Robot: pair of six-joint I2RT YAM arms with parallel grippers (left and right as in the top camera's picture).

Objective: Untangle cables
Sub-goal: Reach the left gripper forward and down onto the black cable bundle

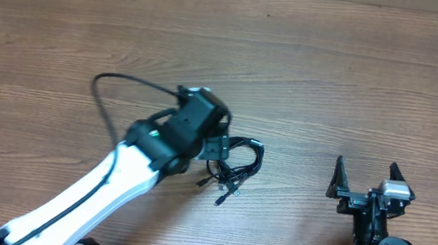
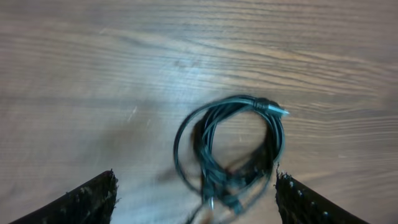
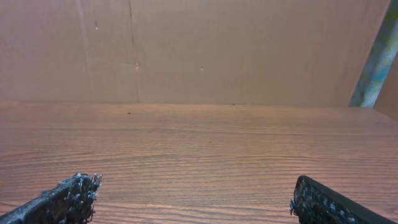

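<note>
Overhead: wooden table (image 1: 340,71); the left arm (image 1: 95,195) enters from 7 o'clock and reaches toward frame centre. The left gripper (image 1: 222,151) sits over the 9 o'clock edge of the cables (image 1: 240,166), a small black tangle just off centre at 5 o'clock, with loose plug ends trailing to its 7 o'clock side. Finger state is not readable from this height. The right gripper (image 1: 366,166) sits well apart at 4 o'clock, jaws spread, nothing between them. Left wrist: the left gripper (image 2: 196,179) is released; its fingers (image 2: 93,196) stand wide at 8 and 4 o'clock of the frame. The cables (image 2: 278,137) lie on the wood between them as a rough loop, somewhat blurred, one plug (image 2: 275,108) poking out at the loop's 1 o'clock; whether the 4 o'clock finger touches the bundle cannot be told. Right wrist: the right gripper (image 3: 194,185) is released, fingertips far apart at 8 and 4 o'clock over bare wood, with a brown board wall (image 3: 217,50) across 12 o'clock
</note>
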